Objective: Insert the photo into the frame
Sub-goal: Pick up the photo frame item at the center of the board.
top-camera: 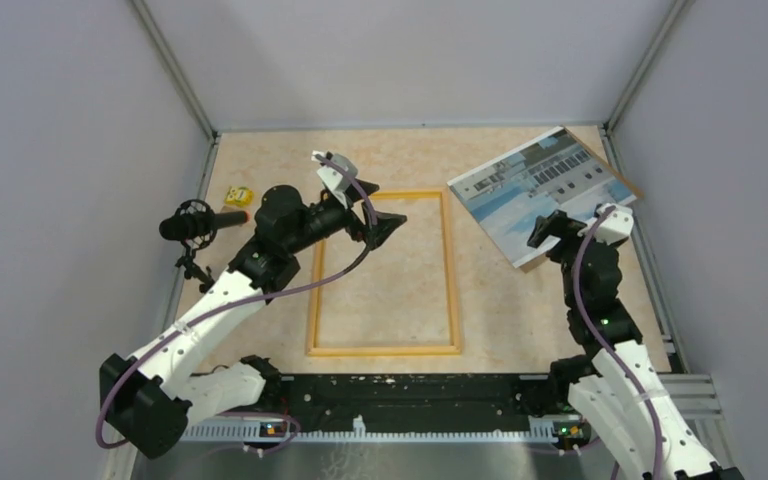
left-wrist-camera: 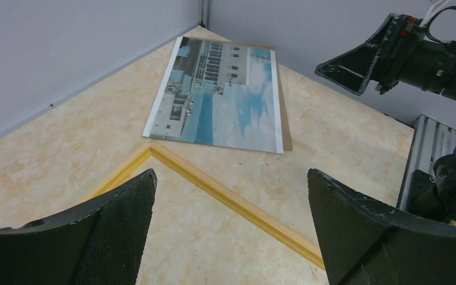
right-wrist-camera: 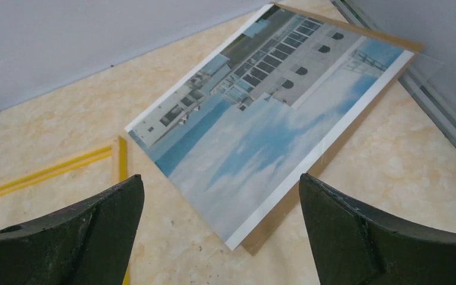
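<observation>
Top external view: left gripper (top-camera: 388,228) gapes empty above the frame (top-camera: 452,270), near its far end. Right gripper (top-camera: 545,230), jaws just as wide, holds nothing and hovers at the photo (top-camera: 540,185) — face up on a brown board (right-wrist-camera: 285,217), just right of the frame.

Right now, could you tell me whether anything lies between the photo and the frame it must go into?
Only bare table lies between the photo and the frame; however, the open left end effector hangs above the frame's far end.
</observation>
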Controlling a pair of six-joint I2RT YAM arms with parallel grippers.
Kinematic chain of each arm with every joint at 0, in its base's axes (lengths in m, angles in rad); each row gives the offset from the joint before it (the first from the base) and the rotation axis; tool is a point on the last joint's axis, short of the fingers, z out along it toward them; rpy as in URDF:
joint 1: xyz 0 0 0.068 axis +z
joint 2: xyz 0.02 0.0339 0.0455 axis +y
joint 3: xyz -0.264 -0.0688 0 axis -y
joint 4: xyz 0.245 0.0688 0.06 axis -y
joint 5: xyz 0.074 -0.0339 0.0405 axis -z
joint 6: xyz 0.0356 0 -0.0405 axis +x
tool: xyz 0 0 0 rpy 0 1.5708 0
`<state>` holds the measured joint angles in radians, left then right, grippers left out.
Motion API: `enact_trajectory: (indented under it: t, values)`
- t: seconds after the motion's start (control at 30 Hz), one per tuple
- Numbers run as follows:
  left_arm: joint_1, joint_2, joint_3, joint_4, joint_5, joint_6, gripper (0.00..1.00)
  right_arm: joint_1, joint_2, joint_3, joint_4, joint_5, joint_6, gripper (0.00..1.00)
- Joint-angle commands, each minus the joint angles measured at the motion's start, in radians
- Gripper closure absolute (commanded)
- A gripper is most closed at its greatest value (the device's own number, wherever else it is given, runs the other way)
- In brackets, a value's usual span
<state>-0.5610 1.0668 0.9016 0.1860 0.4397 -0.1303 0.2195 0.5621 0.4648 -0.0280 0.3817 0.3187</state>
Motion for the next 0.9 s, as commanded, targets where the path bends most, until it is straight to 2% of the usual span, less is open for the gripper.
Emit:
enact_trajectory:
  t: [0.0, 0.2, 0.3, 0.43, 0.63, 0.87]
  values:
    - [-0.021, -0.006, 0.043, 0.005, 0.024, -0.002, 0.01, -0.002, 0.023, 0.046, -0.054, 0.074, 0.060, 0.01]
    - [-0.030, -0.009, 0.050, -0.022, -0.086, -0.033, 0.01, -0.002, 0.089, 0.113, -0.181, 0.104, 0.124, 0.01]
    - [-0.028, 0.000, 0.060, -0.058, -0.222, -0.049, 0.01, -0.002, 0.141, 0.134, -0.244, 0.111, 0.177, 0.01]
    - [-0.028, 0.018, 0.094, -0.135, -0.359, -0.054, 0.01, -0.001, 0.191, 0.115, -0.240, 0.060, 0.248, 0.01]
    - [-0.027, 0.017, 0.095, -0.143, -0.366, -0.056, 0.01, -0.043, 0.259, 0.040, -0.135, -0.146, 0.387, 0.01]
    - [-0.028, 0.021, 0.098, -0.139, -0.330, -0.069, 0.01, -0.215, 0.265, -0.054, -0.049, -0.441, 0.530, 0.01]
